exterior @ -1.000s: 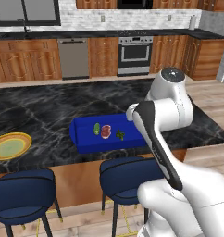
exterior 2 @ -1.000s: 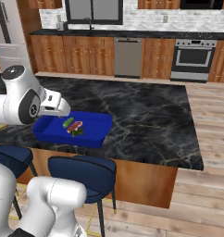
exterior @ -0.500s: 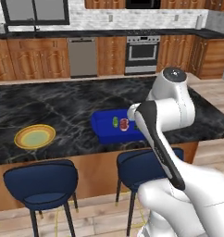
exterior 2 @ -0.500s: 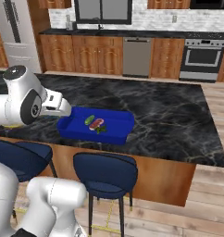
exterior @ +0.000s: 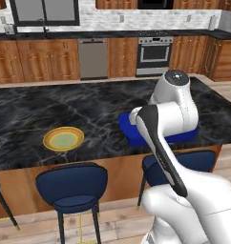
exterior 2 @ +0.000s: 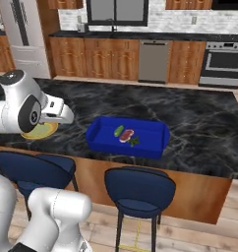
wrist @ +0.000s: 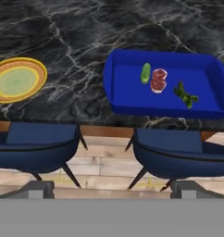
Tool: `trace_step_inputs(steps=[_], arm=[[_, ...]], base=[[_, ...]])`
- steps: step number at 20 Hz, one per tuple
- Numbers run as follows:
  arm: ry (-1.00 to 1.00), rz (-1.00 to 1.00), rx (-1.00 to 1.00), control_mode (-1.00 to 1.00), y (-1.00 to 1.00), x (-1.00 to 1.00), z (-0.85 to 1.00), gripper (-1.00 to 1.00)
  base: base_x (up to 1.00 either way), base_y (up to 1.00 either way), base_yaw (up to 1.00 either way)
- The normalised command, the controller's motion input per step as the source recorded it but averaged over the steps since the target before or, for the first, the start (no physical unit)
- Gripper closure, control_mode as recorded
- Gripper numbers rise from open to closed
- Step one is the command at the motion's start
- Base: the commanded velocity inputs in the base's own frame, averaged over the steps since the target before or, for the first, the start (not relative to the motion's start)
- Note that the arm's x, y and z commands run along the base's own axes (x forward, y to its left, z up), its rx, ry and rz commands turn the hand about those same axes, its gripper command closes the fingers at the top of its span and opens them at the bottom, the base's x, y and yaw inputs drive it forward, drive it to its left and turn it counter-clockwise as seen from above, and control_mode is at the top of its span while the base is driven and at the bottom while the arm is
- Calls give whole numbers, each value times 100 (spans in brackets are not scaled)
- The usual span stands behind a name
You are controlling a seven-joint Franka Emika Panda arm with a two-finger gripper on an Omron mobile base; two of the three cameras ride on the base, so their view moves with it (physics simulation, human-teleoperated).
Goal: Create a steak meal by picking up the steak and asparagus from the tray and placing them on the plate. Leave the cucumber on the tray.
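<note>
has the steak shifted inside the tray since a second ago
No. The steak lies mid-tray between cucumber and asparagus, as before; the camera moved.

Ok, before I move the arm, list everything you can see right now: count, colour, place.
tray: one, bright blue, on the black marble counter, to the right of the plate in the hand view
steak: one, red-pink, in the tray, middle of the three items
cucumber: one, bright green, in the tray beside the steak, on the plate's side
asparagus: one small bunch, dark green, in the tray on the steak's far side
plate: one, yellow-orange rim, pale green centre, bare, on the counter
stools: three, dark blue, below the counter edge
gripper: one, open, holding nothing, back from the counter
</note>
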Motion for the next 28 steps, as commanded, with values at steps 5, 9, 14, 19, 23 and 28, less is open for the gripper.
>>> trace_step_inputs(steps=[5, 9, 14, 19, 23, 28], arm=[[0, 0, 0, 100, 0, 0, 0, -100], [0, 0, 0, 100, 0, 0, 0, -100], [0, 0, 0, 100, 0, 0, 0, -100], [0, -2, 0, -100, 4, 8, 0, -100], [-1, -11, 0, -100, 3, 23, 0, -100], [0, -6, 0, -100, -16, 28, -4, -100]], base=[[48, 20, -4], [60, 45, -9], [62, 56, -13], [43, 33, -10], [0, 0, 0], [0, 0, 0]])
